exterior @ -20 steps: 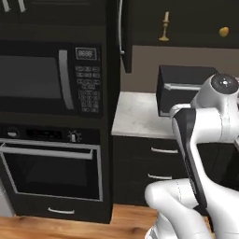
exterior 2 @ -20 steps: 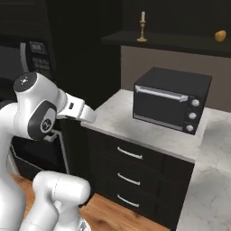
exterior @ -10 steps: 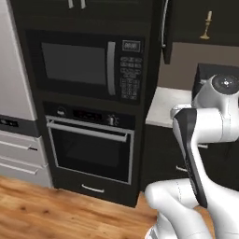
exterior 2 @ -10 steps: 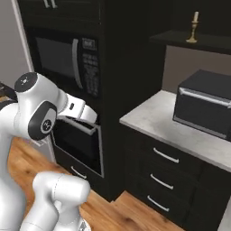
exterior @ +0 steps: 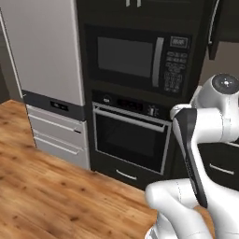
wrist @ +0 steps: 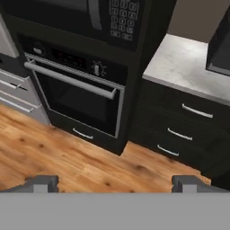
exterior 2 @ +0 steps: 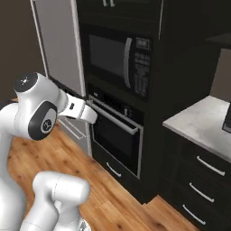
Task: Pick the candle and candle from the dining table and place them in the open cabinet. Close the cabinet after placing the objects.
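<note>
Both candles and the dining table are out of view. In the hand view my gripper (wrist: 116,184) is open, its two dark fingertips (wrist: 42,183) set wide apart with nothing between them, and it looks down at wood floor in front of a black oven. At the top right of the left base view, the edge of the open cabinet door (exterior: 215,25) shows with its silver bar handle. My white arm is folded close to the base in both base views.
A black built-in microwave (exterior: 140,58) sits above the oven (exterior: 130,135), with a grey fridge (exterior: 46,51) to their left. A marble counter (wrist: 188,63) over black drawers (wrist: 188,121) lies to the right, with a toaster oven corner (wrist: 221,45). Wood floor (exterior: 51,191) spreads out to the left.
The base has turned left, so the whole scene slid right: the candlestick and most of the toaster oven left the views and the fridge came in. The gripper stayed open.
</note>
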Robot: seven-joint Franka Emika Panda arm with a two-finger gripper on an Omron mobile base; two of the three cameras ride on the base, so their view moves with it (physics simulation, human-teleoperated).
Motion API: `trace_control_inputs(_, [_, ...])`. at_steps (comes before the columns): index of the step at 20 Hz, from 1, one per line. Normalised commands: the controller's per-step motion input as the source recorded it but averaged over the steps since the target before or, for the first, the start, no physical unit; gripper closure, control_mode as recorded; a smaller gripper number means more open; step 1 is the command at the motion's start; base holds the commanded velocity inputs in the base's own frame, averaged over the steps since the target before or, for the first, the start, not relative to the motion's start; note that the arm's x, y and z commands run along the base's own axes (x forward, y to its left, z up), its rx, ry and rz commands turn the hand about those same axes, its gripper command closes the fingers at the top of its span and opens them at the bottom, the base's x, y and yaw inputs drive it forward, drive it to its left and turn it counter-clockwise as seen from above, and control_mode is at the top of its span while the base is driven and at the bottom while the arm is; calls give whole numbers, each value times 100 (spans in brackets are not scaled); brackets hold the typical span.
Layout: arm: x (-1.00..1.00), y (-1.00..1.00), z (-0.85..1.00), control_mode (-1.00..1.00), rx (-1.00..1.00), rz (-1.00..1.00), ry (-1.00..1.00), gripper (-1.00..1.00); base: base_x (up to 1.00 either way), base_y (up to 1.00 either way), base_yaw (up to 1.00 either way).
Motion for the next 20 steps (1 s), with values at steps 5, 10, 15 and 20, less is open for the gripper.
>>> trace_control_inputs(5, [0, 0, 0, 100, 0, 0, 0, -100, -16, 63, 36])
trace_control_inputs(10, [0, 0, 0, 100, 0, 0, 0, -100, -14, 57, 36])
trace_control_inputs(15, [0, 0, 0, 100, 0, 0, 0, -100, -19, 55, 34])
trace_control_inputs(20, [0, 0, 0, 100, 0, 0, 0, -100, -24, 55, 33])
